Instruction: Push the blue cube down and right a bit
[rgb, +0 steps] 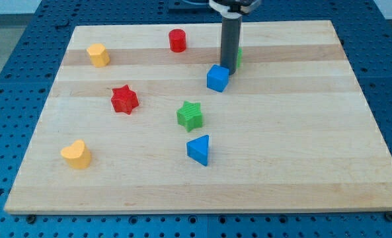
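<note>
The blue cube (217, 78) sits on the wooden board (301, 132), a little above the middle. My tip (227, 69) is at the cube's upper right edge, touching or nearly touching it. The dark rod rises straight up from there toward the view's top. A green block (238, 57) is mostly hidden behind the rod; its shape cannot be made out.
A red cylinder (177, 40) is at the top centre. A yellow block (98, 55) is at upper left, a red star (124, 100) at left, a green star (190, 115) at centre, a blue triangle (199, 149) below it, a yellow heart (76, 155) at lower left.
</note>
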You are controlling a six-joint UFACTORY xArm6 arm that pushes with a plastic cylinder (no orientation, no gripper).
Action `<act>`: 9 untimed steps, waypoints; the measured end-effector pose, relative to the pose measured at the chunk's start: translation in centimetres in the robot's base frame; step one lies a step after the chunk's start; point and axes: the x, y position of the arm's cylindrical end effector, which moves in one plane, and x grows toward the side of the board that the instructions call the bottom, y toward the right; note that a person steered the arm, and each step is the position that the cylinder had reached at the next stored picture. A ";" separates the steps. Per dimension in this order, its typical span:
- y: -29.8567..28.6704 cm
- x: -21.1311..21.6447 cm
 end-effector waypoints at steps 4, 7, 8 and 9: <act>-4.5 -0.1; -4.5 6.0; -4.4 5.9; -4.2 4.8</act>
